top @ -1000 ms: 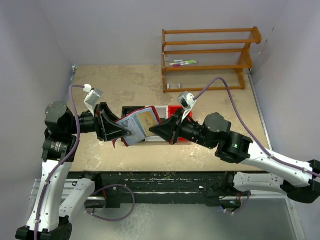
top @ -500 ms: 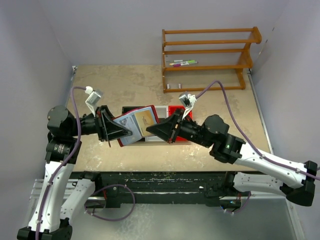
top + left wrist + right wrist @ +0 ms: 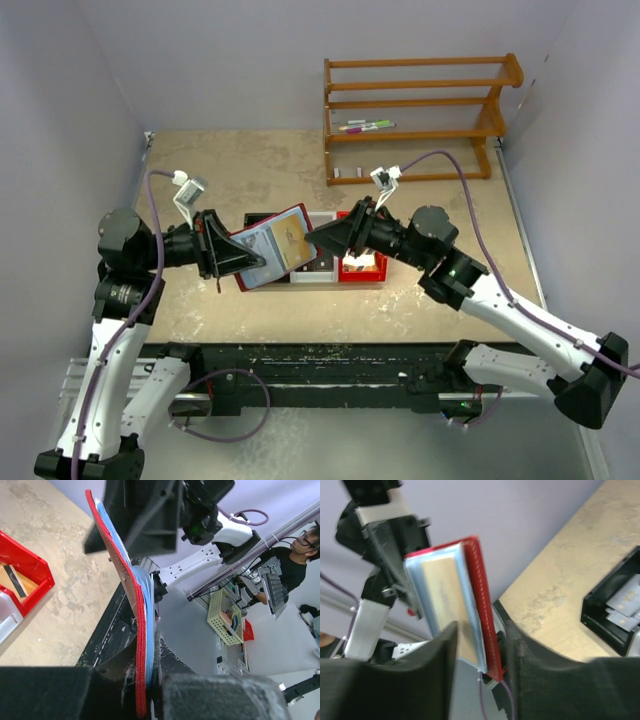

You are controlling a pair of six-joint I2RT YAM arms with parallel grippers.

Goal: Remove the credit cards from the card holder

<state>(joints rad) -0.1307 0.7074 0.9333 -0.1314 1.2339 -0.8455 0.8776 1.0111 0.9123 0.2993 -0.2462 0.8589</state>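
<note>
The card holder is held up off the worktop between the two arms, open and tilted, its maroon cover facing away and its blue-grey sleeves turned toward the right arm. The left end effector is clamped on its lower left edge; the left wrist view shows the red cover and the sleeves edge-on, pinched between the fingers. A tan credit card sits in the front sleeve. The right end effector is at the holder's right edge, its jaws apart with that edge between them; whether either finger touches it cannot be told. Below and behind the holder, a small black box holds a few pale cards, and a white bin and a red bin stand beside it. A wooden rack with markers stands at the far right.
</note>
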